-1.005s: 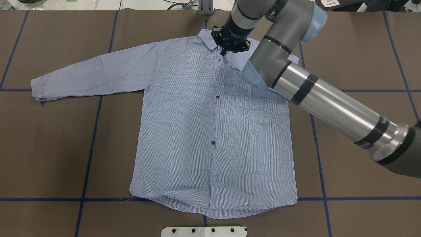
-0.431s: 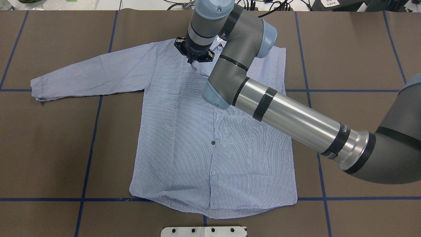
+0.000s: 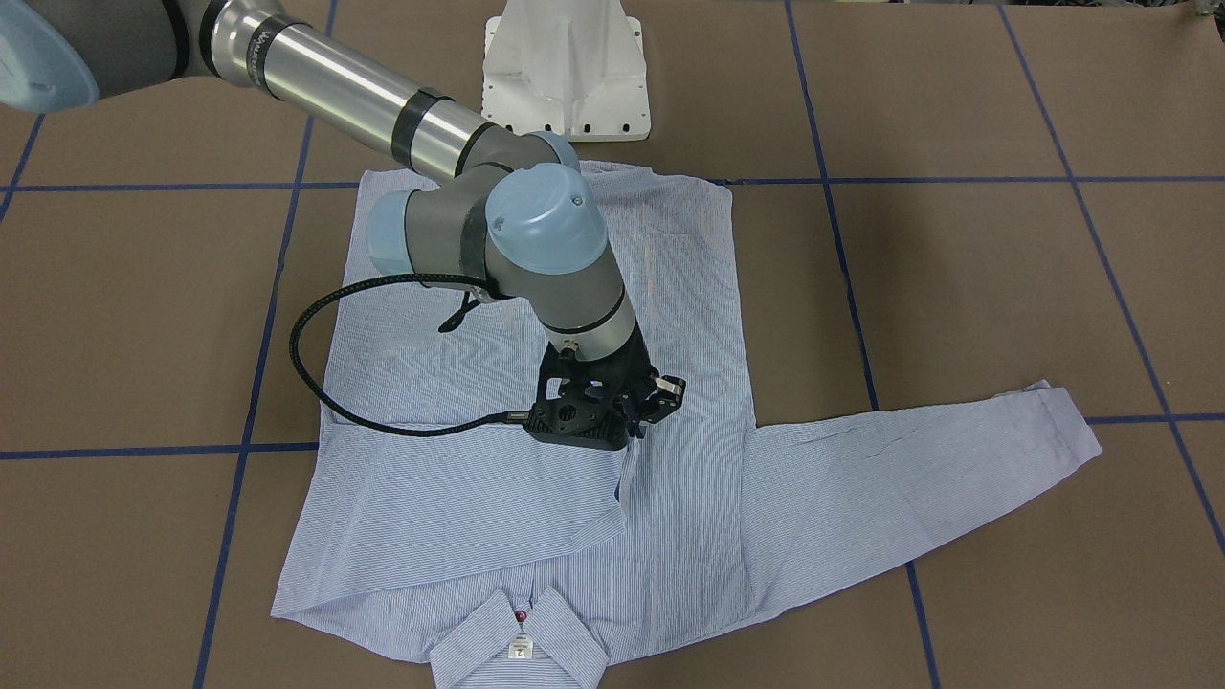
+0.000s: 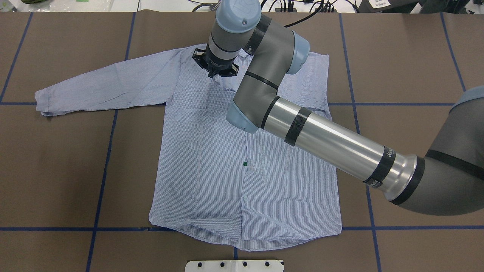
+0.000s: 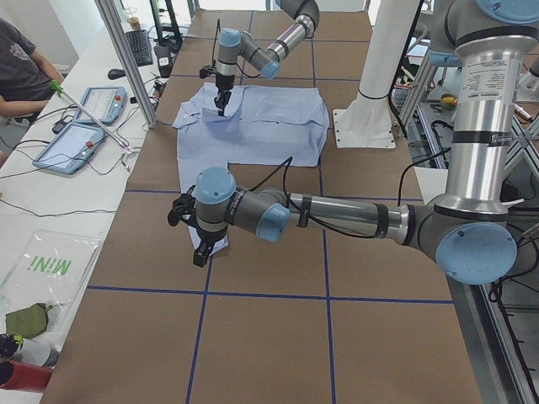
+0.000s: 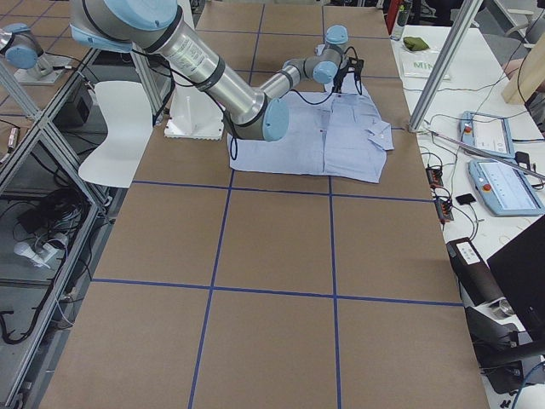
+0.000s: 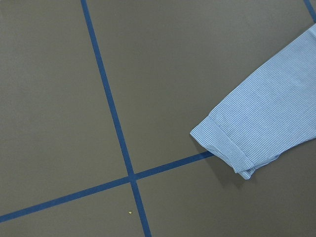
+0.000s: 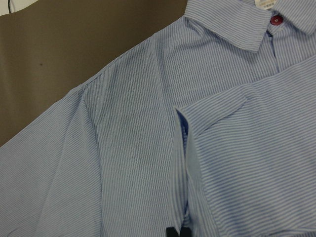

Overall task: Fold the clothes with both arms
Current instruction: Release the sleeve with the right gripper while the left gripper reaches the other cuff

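Observation:
The light blue striped shirt (image 4: 211, 170) lies front up on the brown table, collar (image 3: 522, 641) at the far side from me. My right gripper (image 4: 212, 73) hovers over the chest near the shirt's left shoulder, shut on the right sleeve, which is folded across the body (image 3: 459, 517). In the right wrist view its fingertips (image 8: 178, 232) are closed on the cloth by the cuff slit. The left sleeve (image 4: 102, 85) lies stretched out, its cuff (image 7: 237, 148) flat. My left gripper (image 5: 200, 252) hangs above that cuff; it is open.
The white mounting base (image 3: 565, 67) stands at my edge of the table. Blue tape lines (image 4: 109, 151) cross the brown cover. A side bench with tablets (image 5: 84, 126) and a seated person (image 5: 17, 67) lies beyond the far edge.
My right gripper has moved from the collar toward the shirt's left shoulder, dragging the right sleeve across the chest. The lower red buttons and pocket are now covered.

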